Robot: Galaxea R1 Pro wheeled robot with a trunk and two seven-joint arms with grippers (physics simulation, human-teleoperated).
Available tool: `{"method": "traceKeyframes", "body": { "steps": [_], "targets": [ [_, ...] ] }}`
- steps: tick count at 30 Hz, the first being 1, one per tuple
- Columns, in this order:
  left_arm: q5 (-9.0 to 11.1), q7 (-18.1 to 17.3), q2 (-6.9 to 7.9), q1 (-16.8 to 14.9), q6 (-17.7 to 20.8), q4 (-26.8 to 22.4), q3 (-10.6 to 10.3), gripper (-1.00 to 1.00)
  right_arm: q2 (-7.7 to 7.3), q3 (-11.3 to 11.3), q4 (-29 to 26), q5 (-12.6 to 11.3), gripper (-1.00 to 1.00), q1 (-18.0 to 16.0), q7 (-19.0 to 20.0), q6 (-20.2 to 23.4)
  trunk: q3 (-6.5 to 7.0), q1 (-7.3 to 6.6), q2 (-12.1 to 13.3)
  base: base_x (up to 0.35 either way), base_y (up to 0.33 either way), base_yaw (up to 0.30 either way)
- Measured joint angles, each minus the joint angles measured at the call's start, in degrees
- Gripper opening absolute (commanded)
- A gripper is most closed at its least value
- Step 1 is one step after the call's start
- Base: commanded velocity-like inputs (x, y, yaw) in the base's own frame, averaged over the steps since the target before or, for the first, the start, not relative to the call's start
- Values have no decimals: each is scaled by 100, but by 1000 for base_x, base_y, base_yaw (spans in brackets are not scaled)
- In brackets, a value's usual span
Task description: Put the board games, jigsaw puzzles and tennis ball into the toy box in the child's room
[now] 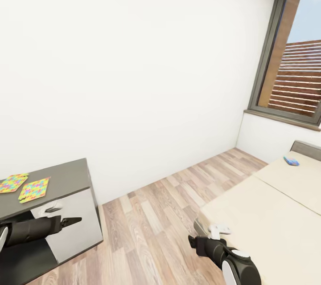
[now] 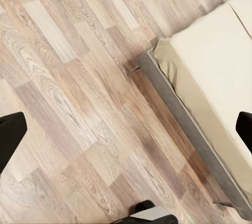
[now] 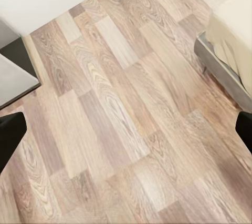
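Note:
Two jigsaw puzzles (image 1: pixel 13 182) (image 1: pixel 34 189), flat multicoloured squares, lie side by side on the dark grey table (image 1: pixel 67 177) at the left. A small blue board game (image 1: pixel 291 160) rests on the beige bed (image 1: pixel 267 213), close to the grey headboard (image 1: pixel 306 149). My left gripper (image 1: pixel 72 221) hovers in front of the table's side, below the puzzles, and its fingers (image 2: pixel 10 134) are spread wide over the floor. My right gripper (image 1: pixel 193 241) hangs by the bed's near corner, open and empty, one finger (image 3: pixel 244 129) at the frame's edge. The toy box and tennis ball are out of view.
Wood-plank floor (image 1: pixel 169 213) runs between table and bed up to the white wall (image 1: pixel 133 75). A tall grey-framed window (image 1: pixel 296 62) stands at the right. The bed's grey frame (image 2: pixel 178 108) and corner (image 3: pixel 231 71) border the floor strip.

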Motion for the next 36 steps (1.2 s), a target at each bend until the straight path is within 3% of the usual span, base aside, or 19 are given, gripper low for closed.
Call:
{"method": "traceKeyframes", "body": {
  "steps": [20, 36],
  "targets": [
    [0, 0, 0, 0, -2, -1, 8, 100, 0, 0, 9, 2, 100, 0, -5, -34, 12, 1, 1, 166, 17, -29],
    [0, 0, 0, 0, -3, 0, 9, 100, 0, -7, 26, 3, 100, 0, -16, -44, 13, 2, 0, 41, 7, 0]
  ]
}}
